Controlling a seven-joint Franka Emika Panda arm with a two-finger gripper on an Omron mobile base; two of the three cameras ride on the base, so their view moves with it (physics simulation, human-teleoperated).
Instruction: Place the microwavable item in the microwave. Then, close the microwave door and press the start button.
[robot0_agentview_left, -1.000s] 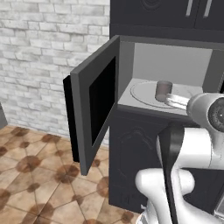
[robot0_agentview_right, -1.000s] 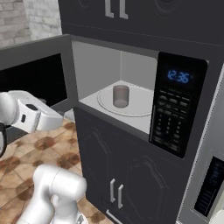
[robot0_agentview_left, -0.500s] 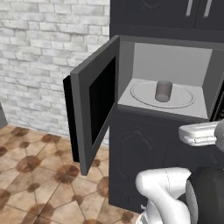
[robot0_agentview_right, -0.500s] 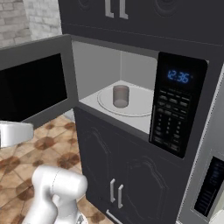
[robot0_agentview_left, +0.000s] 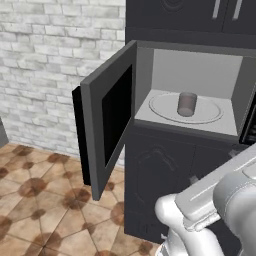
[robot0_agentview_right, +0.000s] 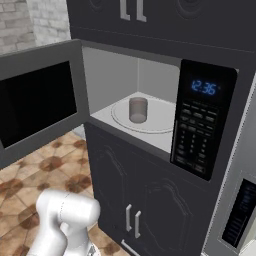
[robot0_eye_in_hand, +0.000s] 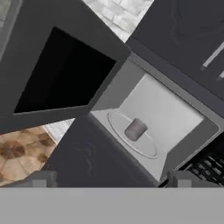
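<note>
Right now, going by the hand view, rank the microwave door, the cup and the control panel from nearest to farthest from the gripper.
1. The microwave door, swung open on the left, and the control panel, low at the right by one fingertip: too close to call.
2. The cup, upright on the turntable deep in the cavity: farthest.
The gripper is open and empty, back from the opening.

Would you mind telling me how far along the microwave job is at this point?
Done: the cup stands upright on the turntable inside the microwave. In hand: nothing; the gripper is open and empty, back from the cavity. Left: the door is wide open and needs swinging shut, then the start button on the control panel must be pressed.
</note>
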